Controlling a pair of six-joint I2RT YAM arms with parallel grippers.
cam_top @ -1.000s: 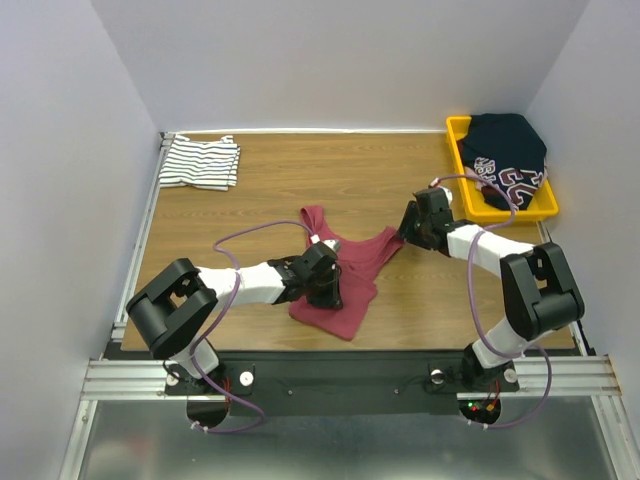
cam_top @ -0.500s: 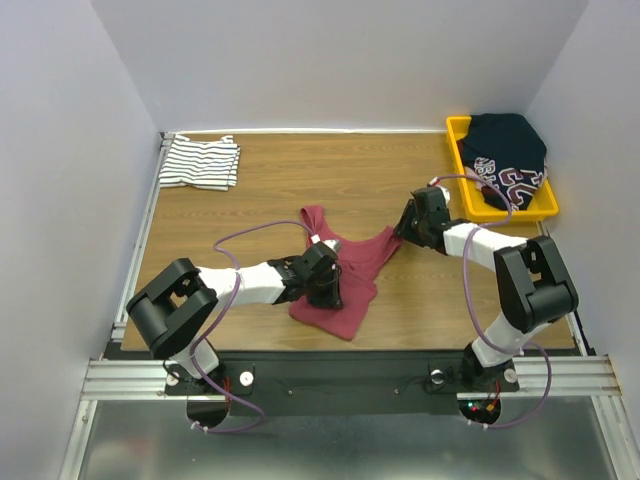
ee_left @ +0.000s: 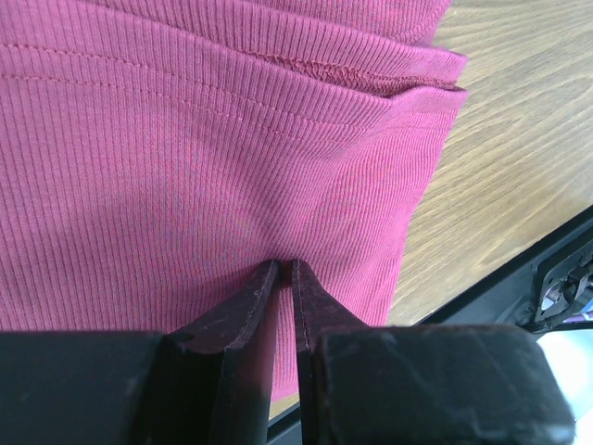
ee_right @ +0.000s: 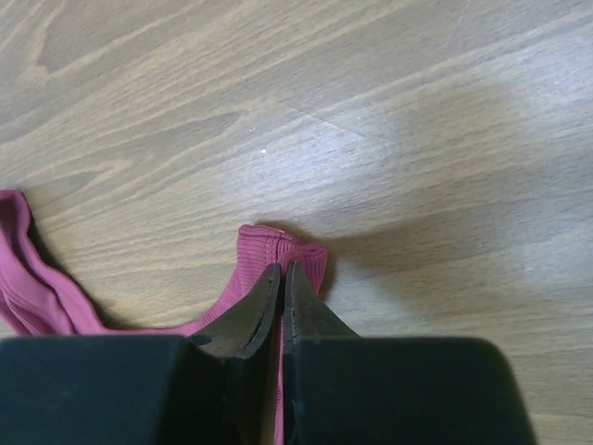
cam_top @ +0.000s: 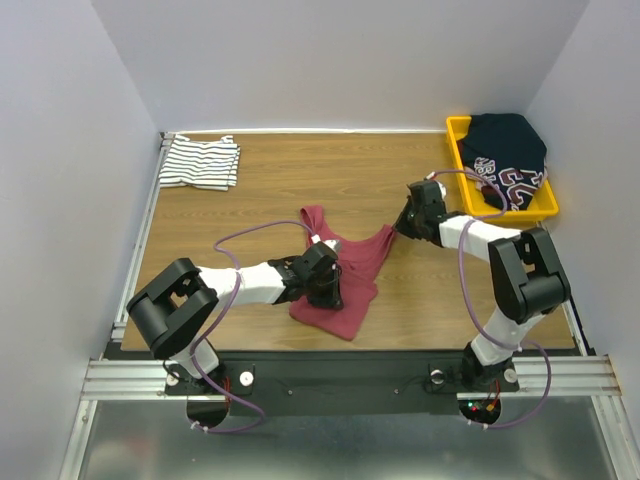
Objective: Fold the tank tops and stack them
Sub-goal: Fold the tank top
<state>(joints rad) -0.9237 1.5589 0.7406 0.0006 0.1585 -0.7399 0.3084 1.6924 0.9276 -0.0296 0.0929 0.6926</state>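
Pinching strap end of maroon tank top (cam_top: 362,262), right gripper (ee_right: 283,274)

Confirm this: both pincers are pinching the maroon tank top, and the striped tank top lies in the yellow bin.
One point is wrong. The striped tank top lies on the table at its far left corner, not in the yellow bin, as the top external view shows. The left pincer and the right pincer are both pinching the maroon tank top.
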